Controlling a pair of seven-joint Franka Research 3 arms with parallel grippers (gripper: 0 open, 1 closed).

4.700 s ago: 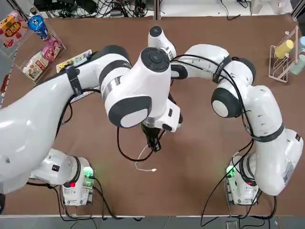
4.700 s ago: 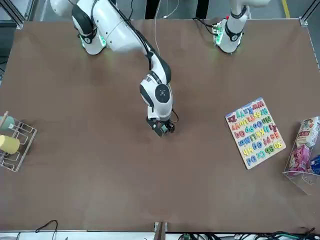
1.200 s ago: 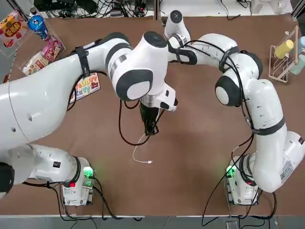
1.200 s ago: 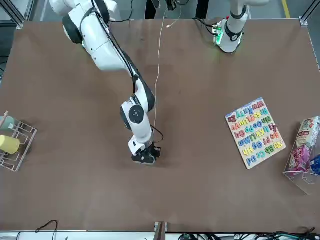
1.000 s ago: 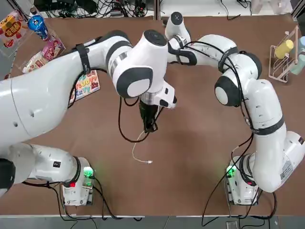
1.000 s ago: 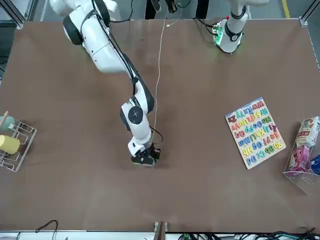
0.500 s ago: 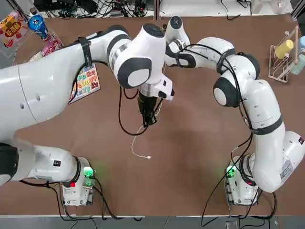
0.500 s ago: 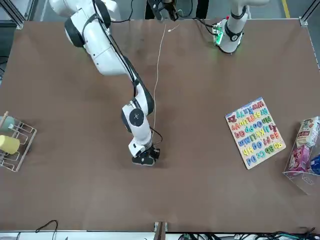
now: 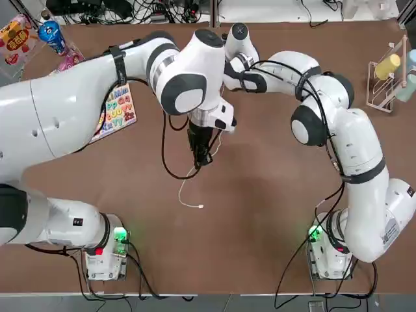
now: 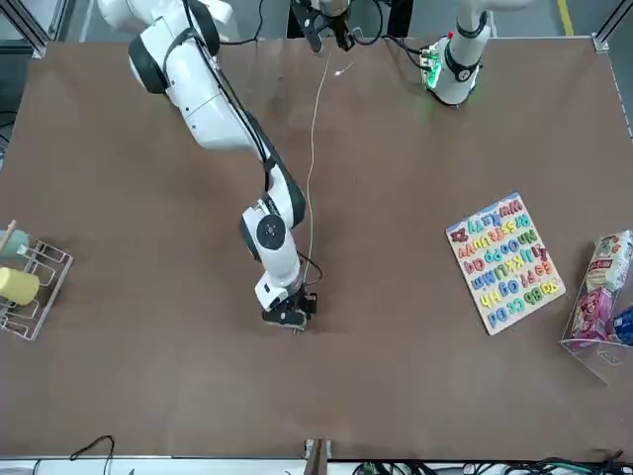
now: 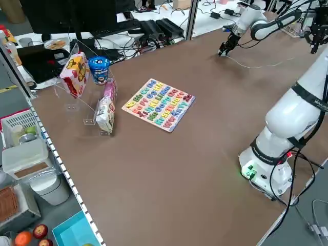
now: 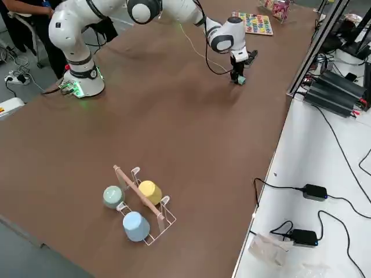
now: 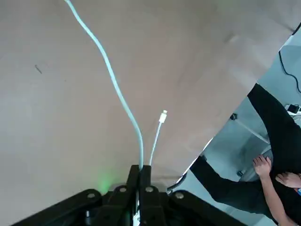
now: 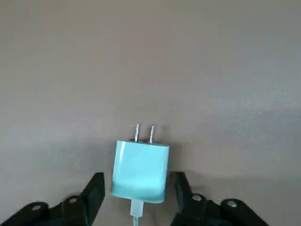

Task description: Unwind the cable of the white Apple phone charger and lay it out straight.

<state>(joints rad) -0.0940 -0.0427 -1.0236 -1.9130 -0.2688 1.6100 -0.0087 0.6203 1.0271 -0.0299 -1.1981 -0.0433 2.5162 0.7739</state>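
Parted jaws on the right gripper [image 14: 140, 200] now flank the charger [image 14: 140, 172] they had clenched, while the left gripper's [image 13: 145, 170] pinch the cord [image 13: 118, 89] beyond, its connector [image 13: 162, 117] dangling just past them, so straightening likely rests on the left.

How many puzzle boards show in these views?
1. The alphabet puzzle board lies flat on the table, between the cable and the snack packets in the front view. The left arm partly covers it from above; no other board shows.
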